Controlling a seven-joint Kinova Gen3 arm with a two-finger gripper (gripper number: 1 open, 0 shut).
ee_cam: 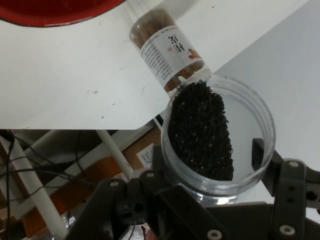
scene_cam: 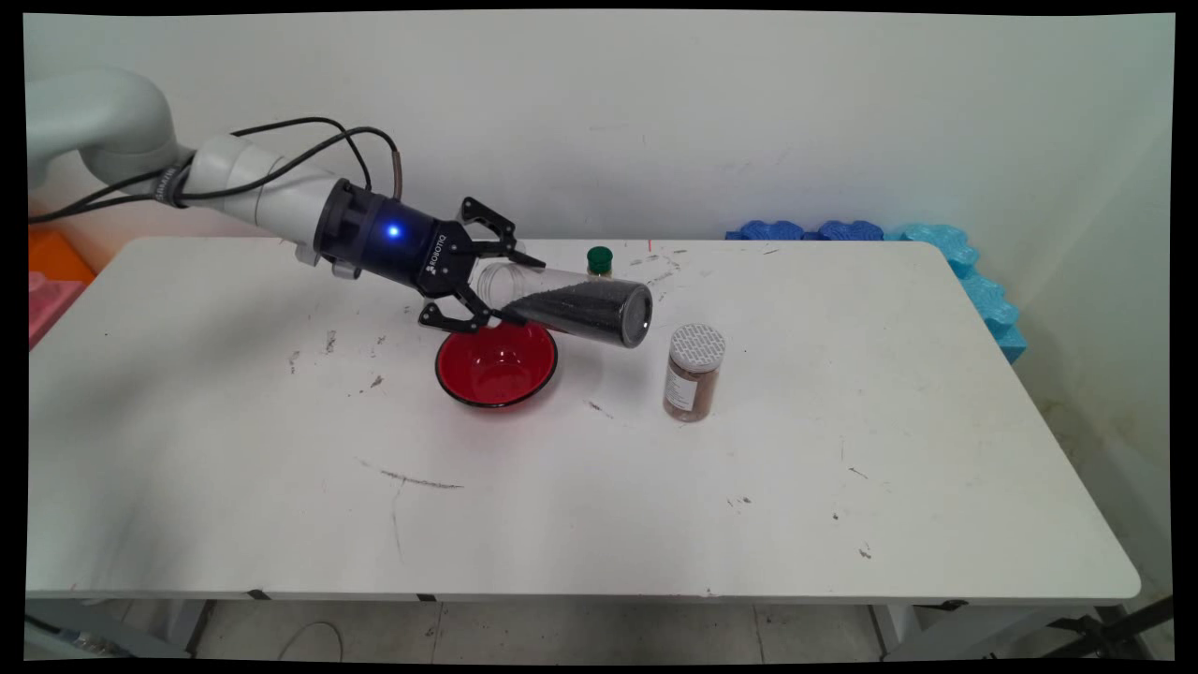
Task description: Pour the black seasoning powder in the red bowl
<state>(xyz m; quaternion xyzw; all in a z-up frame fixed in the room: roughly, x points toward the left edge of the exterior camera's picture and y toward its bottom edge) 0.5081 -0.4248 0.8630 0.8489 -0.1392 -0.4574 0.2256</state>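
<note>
**Tilted jar of black granules held above a red bowl**

White wall and a scuffed white table point(scene_cam: 580, 487) form the setting; blue foam pieces point(scene_cam: 955, 262) are stacked at the table's far right corner, and orange and pink items are partly seen at the left edge. The arm is extended from the upper left, with black cables looped over its wrist.

The gripper point(scene_cam: 494, 277) is positioned above the far rim of the red bowl point(scene_cam: 496, 365), which is rimmed in black and rests on the table near its middle. The jaws are closed around the mouth end of a clear jar point(scene_cam: 571, 301). The jar is held nearly horizontal, its base end pointed right and slightly downward, clear of the table. Black granules point(ee_cam: 200, 132) are gathered along the jar's lower side and toward its base; in the hand view they are seen through the open mouth, with one finger point(ee_cam: 257, 155) pressed against the jar's wall.

A smaller spice jar point(scene_cam: 693, 372) with a white perforated lid and brown contents stands upright on the table, to the right of the bowl and just beside the held jar's base end. A small container with a green cap point(scene_cam: 599, 261) is partly hidden behind the held jar, toward the far edge.
</note>
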